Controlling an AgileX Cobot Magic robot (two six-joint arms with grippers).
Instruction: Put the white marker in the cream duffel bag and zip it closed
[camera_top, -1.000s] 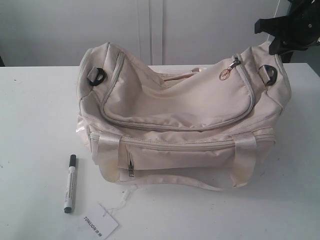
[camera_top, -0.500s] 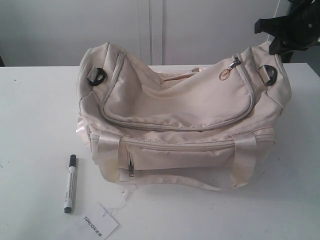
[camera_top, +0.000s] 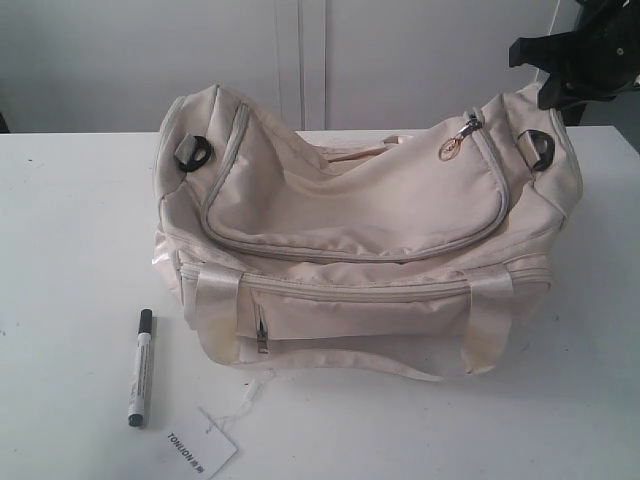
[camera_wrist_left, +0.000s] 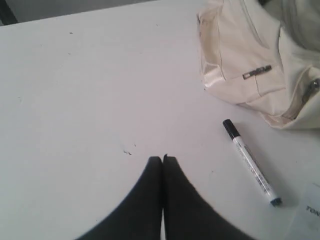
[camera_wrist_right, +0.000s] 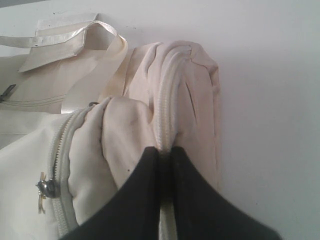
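White marker (camera_top: 140, 367) on table (camera_top: 70, 240), beside duffel bag (camera_top: 370, 215)

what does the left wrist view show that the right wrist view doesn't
Only the left wrist view: the marker lying on the table, a corner of the paper tag, and the left pincer shut, holding nothing. Only the right wrist view: the right pincer shut on the bag at its zip seam, plus the gold zip pull. Both: the bag and the table.
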